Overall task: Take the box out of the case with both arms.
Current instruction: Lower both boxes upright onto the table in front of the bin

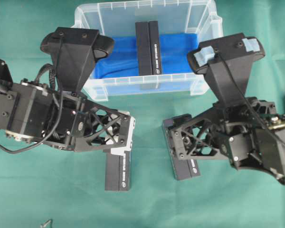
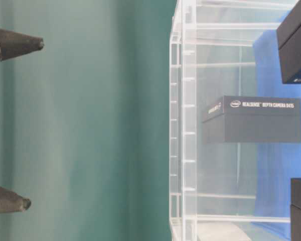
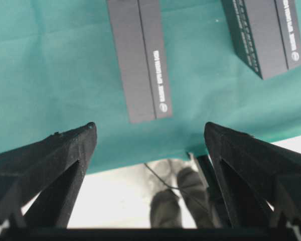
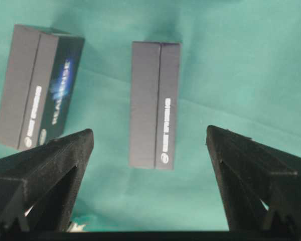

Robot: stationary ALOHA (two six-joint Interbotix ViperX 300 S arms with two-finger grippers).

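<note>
The clear case (image 1: 207, 19) stands at the back of the green cloth, with a blue sheet (image 1: 180, 57) on its bottom. A black box (image 1: 147, 47) stands on edge in its middle and shows through the wall in the table-level view (image 2: 253, 119). Two more black boxes lie on the cloth in front of the case, one on the left (image 1: 118, 172) and one on the right (image 1: 184, 159). My left gripper (image 1: 119, 137) hovers open and empty above the left one (image 3: 140, 60). My right gripper (image 1: 178, 137) is open and empty over the right one (image 4: 155, 105).
The front edge of the table (image 3: 130, 165) shows under my left gripper (image 3: 150, 131). My right gripper (image 4: 150, 135) also has the other box (image 4: 40, 85) in view. Two black fingertips (image 2: 36, 43) reach into the table-level view, well apart from the case (image 2: 183, 125).
</note>
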